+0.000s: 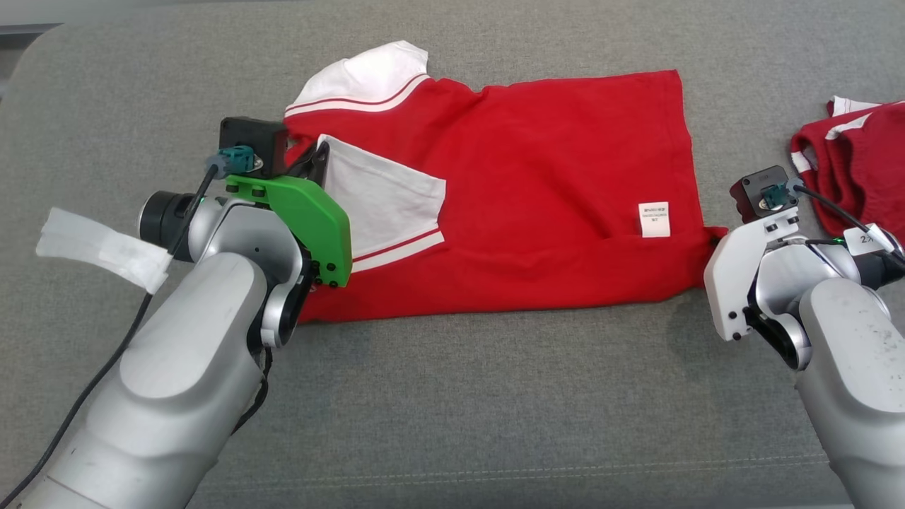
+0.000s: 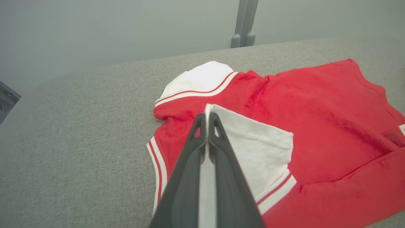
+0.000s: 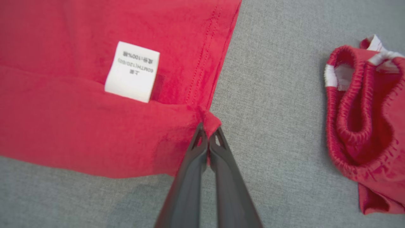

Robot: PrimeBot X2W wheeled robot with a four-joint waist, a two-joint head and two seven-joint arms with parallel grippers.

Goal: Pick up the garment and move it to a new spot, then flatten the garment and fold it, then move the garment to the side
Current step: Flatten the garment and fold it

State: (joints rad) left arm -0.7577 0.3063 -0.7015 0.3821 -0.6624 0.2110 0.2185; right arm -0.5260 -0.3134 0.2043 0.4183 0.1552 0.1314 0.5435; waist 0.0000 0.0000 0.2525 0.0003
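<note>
- Left forearm [image 1: 191,332] and right forearm [image 1: 848,339] reach in low over the bare grey bench [image 1: 452,396].
- Left pincer [image 2: 207,115] is pinched tight on the corner of the white sleeve [image 2: 253,142], which lies folded over the red shirt [image 2: 316,110].
- Right pincer [image 3: 208,129] is nipped closed on the red hem corner [image 3: 210,118], near the white label [image 3: 133,71].
- Flat on the bench, the shirt stretches between the two pincers, its long axis running from one to the other. Each arm grips the end on its own side, but the fold is already laid down, so the next step looks like both pincers opening to let go of the shirt.
- Beyond the right pincer, well apart on its outer side, sits a bunched pair of red shorts [image 3: 364,126].
</note>
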